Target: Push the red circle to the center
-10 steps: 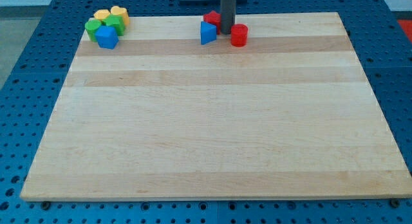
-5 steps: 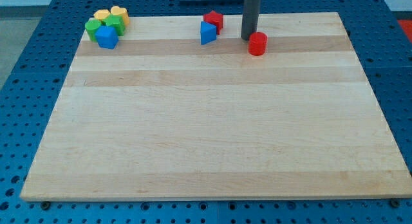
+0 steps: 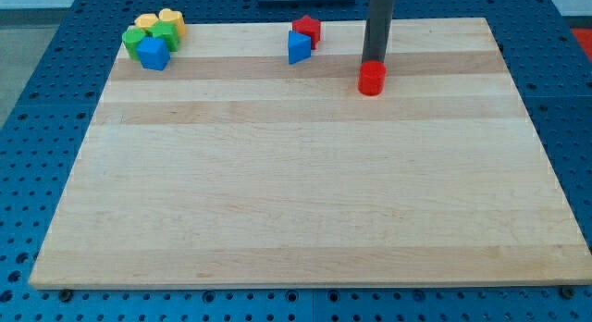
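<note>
The red circle (image 3: 371,79) is a short red cylinder on the wooden board (image 3: 305,192), near the view's top and right of the middle. My tip (image 3: 374,62) stands right behind it, on its top side, touching or nearly touching it. The dark rod rises straight up out of the view.
A red block (image 3: 307,29) and a blue block (image 3: 298,48) sit together at the top middle, left of the rod. At the top left corner is a cluster: yellow blocks (image 3: 170,19), green blocks (image 3: 163,35) and a blue cube (image 3: 154,54).
My tip moved right, away from the red and blue pair, then down the view. The red circle slid right and down with it.
</note>
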Action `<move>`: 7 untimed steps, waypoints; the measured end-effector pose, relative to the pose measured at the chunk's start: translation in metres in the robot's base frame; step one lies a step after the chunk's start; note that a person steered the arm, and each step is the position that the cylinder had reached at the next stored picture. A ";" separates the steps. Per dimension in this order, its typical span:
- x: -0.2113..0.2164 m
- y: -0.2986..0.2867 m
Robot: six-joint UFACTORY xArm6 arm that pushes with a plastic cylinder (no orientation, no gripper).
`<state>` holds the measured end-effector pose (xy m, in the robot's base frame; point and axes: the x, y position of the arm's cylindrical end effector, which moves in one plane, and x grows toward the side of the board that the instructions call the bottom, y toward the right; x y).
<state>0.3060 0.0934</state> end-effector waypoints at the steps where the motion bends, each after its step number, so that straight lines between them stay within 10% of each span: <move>1: 0.027 0.008; 5: 0.122 0.063; 7: 0.124 -0.017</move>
